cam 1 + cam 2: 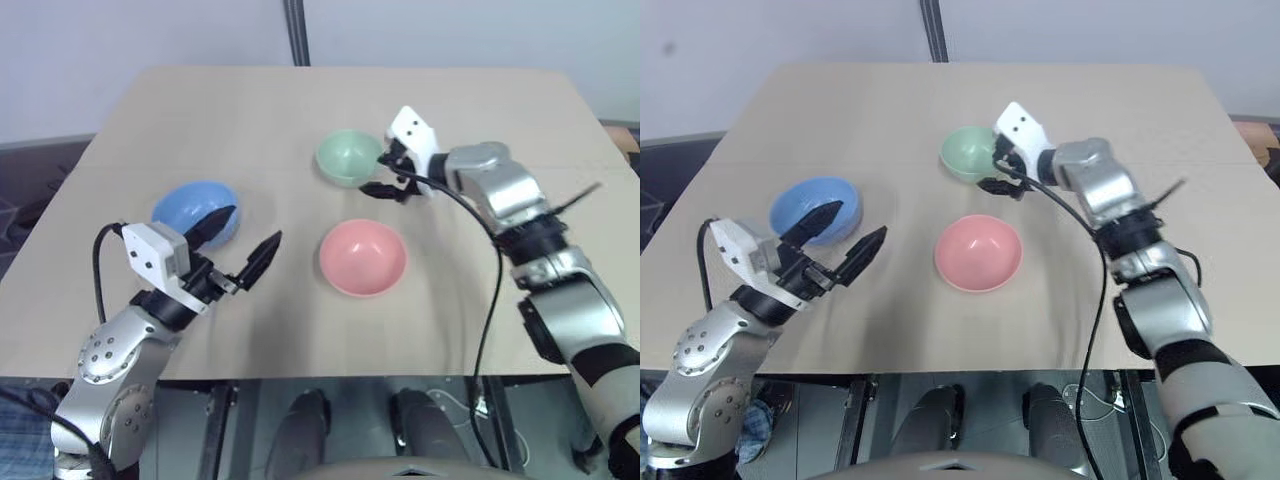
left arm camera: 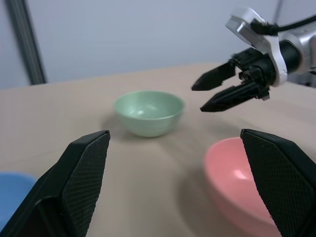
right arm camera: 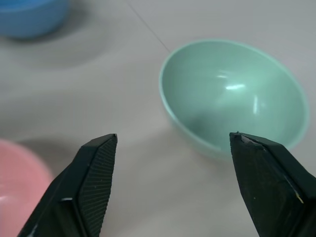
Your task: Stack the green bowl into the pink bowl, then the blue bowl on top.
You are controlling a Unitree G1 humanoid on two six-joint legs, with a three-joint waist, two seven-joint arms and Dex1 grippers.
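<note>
The blue bowl [image 1: 196,211] sits empty at the table's [image 1: 120,130] left; the left gripper [image 1: 243,243], jaws wide and holding nothing, hangs just beside it, likely waiting its turn; the pink bowl [image 1: 362,256] sits mid-table, empty, ready to receive; behind it the green bowl [image 1: 348,156] rests upright, and the right gripper [image 1: 390,172], jaws wide, hovers at its right rim, apparently lining up a grasp.

Head stereo overhead, wrist views close, sharing green bowl [image 3: 232,94]

Beige table [image 1: 480,330], dark upright post [image 1: 296,30] behind it
</note>
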